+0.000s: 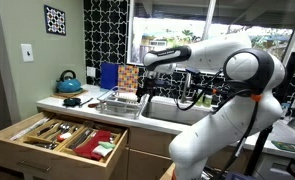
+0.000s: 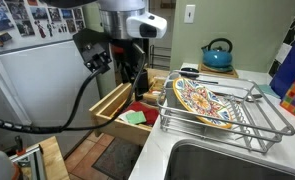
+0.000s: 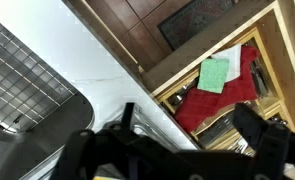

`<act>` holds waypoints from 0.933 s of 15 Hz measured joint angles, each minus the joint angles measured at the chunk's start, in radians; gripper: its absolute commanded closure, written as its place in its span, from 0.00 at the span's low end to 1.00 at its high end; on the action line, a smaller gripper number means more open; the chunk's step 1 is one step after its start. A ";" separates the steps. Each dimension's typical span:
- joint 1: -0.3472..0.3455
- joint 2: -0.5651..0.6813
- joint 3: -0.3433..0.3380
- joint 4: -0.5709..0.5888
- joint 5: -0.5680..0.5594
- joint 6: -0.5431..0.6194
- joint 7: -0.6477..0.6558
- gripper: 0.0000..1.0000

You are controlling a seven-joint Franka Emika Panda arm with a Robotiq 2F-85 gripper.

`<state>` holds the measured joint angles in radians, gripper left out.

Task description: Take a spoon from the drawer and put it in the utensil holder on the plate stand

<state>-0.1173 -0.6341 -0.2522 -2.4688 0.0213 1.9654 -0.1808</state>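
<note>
**Open gripper hangs over the counter edge, drawer pulled out below**

The gripper point(image 2: 137, 84) hangs above the edge of the white counter point(image 3: 97, 70), between the dish rack point(image 2: 272, 125) and the drawer point(image 1: 42, 160). Its jaws are spread wide and nothing is between them. In the wrist view the two dark fingers point(image 3: 127, 118) frame the counter edge and part of the drawer beneath. It touches neither the rack nor the drawer.

The drawer stands pulled well out from under the counter. Wooden dividers split it into compartments. Cutlery point(image 1: 55, 130) lies in the ones farther from the arm point(image 1: 237, 90), though no single spoon can be picked out at this size. The compartment nearest the arm holds red items point(image 3: 212, 100) with a pale green sheet point(image 3: 215, 75) lying on top.

The wire rack sits on the counter just beside the sink point(image 2: 237, 165). A colourful patterned plate point(image 2: 199, 102) leans tilted in its slots. A utensil holder on the rack cannot be made out. A teal kettle point(image 2: 218, 55) stands behind the rack, near the wall.
</note>
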 measured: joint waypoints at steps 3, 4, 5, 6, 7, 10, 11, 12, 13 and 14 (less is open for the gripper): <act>0.001 0.000 0.071 -0.002 0.015 -0.001 0.092 0.00; 0.001 0.000 0.107 -0.004 0.018 -0.001 0.143 0.00; 0.003 0.002 0.143 -0.006 0.024 -0.001 0.198 0.00; 0.005 0.005 0.180 -0.009 0.030 0.000 0.258 0.00; 0.007 0.012 0.215 -0.012 0.037 0.005 0.321 0.00; 0.016 0.049 0.304 -0.019 0.067 0.017 0.495 0.00; 0.022 0.066 0.328 -0.019 0.079 0.022 0.541 0.00; 0.029 0.084 0.348 -0.019 0.087 0.035 0.578 0.00; 0.034 0.101 0.364 -0.019 0.090 0.047 0.604 0.00; 0.037 0.112 0.371 -0.019 0.092 0.054 0.616 0.00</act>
<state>-0.0803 -0.5217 0.1187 -2.4879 0.1129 2.0196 0.4356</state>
